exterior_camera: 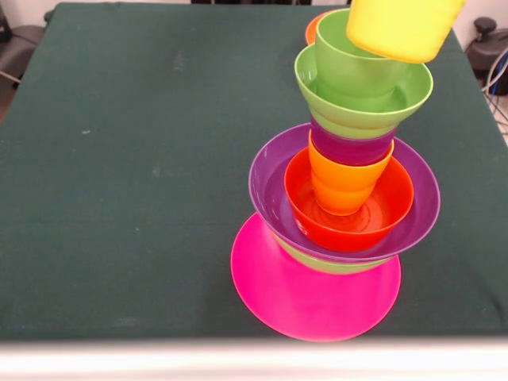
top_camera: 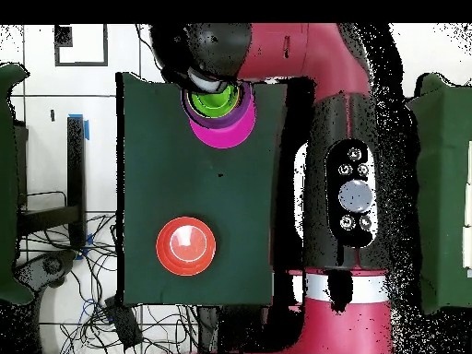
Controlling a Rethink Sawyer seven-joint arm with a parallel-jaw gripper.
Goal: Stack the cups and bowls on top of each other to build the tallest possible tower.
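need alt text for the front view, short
A leaning tower of glossy plastic bowls and cups stands on a dark green table. From the bottom: a wide pink base, a purple bowl holding an orange-red bowl, an orange cup, a purple cup, a green bowl and a green cup, with a yellow cup held just above.

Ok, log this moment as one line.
tower: pink base, green cup on top | spare orange-red bowl: alone on table | pincer: holding yellow cup above tower
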